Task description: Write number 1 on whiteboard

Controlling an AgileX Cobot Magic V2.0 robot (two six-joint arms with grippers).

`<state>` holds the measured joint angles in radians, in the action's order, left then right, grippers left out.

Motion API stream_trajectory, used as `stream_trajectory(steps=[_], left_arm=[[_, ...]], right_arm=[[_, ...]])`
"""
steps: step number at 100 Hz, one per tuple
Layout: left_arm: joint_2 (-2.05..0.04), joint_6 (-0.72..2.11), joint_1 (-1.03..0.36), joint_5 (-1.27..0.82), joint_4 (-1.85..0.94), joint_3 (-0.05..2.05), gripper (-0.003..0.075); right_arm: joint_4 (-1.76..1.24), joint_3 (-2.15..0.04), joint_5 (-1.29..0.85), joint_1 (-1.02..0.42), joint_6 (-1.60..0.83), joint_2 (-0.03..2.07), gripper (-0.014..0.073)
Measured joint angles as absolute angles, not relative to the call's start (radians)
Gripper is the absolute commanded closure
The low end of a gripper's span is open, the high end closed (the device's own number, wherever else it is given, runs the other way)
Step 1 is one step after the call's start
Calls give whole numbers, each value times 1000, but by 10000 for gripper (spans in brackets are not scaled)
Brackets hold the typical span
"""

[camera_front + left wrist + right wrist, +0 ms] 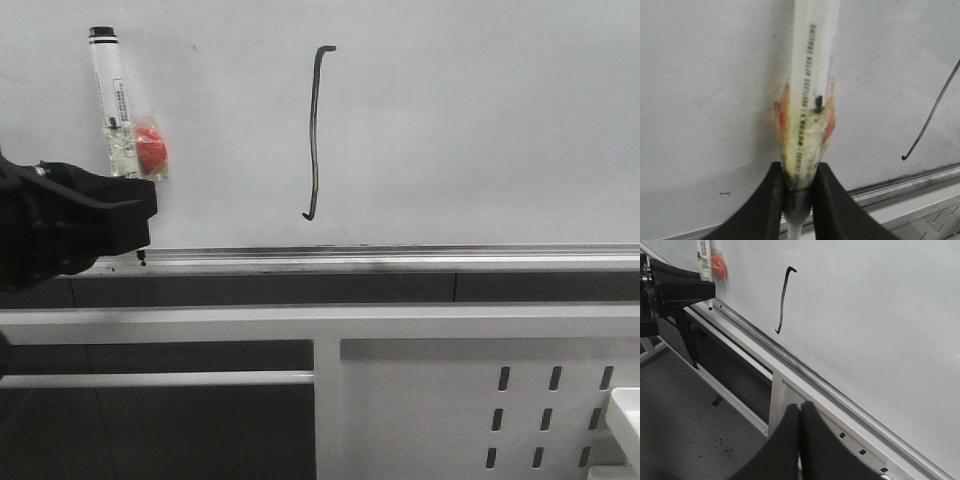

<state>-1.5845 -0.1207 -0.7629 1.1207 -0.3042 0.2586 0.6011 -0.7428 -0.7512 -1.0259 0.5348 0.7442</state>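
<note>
A: Where was the number 1 (315, 130)?
B: Centre of the whiteboard (480, 120), long axis vertical, right of the left gripper (125, 225), the nearer arm.
A: Claws?
B: Left clamped a marker (112, 105); right gripper (800, 412) pressed closed, empty.

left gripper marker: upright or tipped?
Upright. The marker stands near vertical against the whiteboard, tip down by the tray rail, clamped in the left gripper.
</note>
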Motion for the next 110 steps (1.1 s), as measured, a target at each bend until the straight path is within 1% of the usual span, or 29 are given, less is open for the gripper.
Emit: stream_trajectory(steps=[10, 18, 54, 110], left_arm=[[-1586, -121, -763, 1115, -308, 273, 517], [-1586, -121, -763, 1125, -321, 283, 475], [-1586, -121, -763, 1130, -321, 283, 472], [-1569, -121, -763, 1135, -281, 215, 466]], right_arm=[[601, -743, -751, -1026, 535, 744, 650], [601, -743, -751, -1026, 535, 744, 650], [601, -743, -751, -1026, 535, 744, 650], [601, -743, -751, -1026, 535, 744, 650]])
